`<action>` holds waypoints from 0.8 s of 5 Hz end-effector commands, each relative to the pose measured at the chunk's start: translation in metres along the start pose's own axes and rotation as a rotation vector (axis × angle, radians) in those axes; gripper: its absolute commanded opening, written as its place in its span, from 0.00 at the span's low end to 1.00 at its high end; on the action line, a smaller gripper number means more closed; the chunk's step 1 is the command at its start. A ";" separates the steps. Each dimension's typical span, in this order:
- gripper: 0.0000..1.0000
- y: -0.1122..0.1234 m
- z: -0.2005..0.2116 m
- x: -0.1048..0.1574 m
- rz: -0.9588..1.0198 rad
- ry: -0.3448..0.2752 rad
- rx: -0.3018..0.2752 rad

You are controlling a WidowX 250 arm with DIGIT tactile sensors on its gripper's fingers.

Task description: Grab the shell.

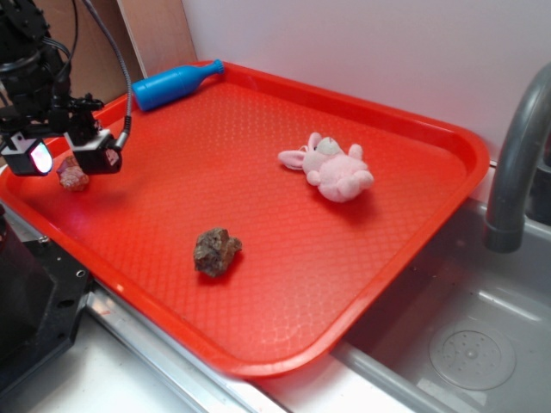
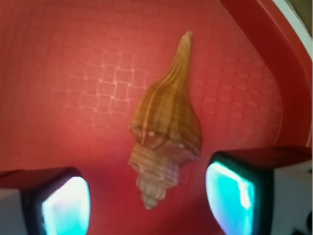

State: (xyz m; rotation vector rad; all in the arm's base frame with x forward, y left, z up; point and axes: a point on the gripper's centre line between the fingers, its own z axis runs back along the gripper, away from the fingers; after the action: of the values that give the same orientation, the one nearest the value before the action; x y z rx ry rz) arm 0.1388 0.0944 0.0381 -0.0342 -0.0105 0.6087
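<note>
Red plastic fills nearly everything I see: a big textured tray (image 1: 284, 172) resting over the edge of a grey sink (image 1: 465, 344), and it is the surface that carries all the things.

My hand (image 1: 67, 155) hangs over the tray's left corner, close to the rim, with its two fingers (image 2: 66, 203) spread apart. They are not touching anything.

Seen from my wrist, the shell (image 2: 166, 127) lies flat on the tray between and just ahead of my fingers. It is tan-orange and ridged, with a long thin tip at the top of the wrist view and its coiled, stepped end nearest the gap between my fingers. Seen from outside, the shell (image 1: 72, 176) shows only as a small pinkish-tan lump just below my hand.

Near the tray's front middle, well apart from me, sits a dark brown lumpy rock (image 1: 216, 251). A pink stuffed bunny (image 1: 331, 168) lies toward the right side. A blue bottle (image 1: 175, 84) lies on its side along the far rim. A grey faucet (image 1: 516, 163) curves up at the right, beside the sink.
</note>
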 end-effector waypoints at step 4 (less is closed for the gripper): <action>0.00 -0.008 -0.009 0.018 -0.109 0.059 0.122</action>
State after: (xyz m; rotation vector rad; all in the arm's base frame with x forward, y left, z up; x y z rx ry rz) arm 0.1516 0.0931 0.0236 0.0545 0.1387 0.4794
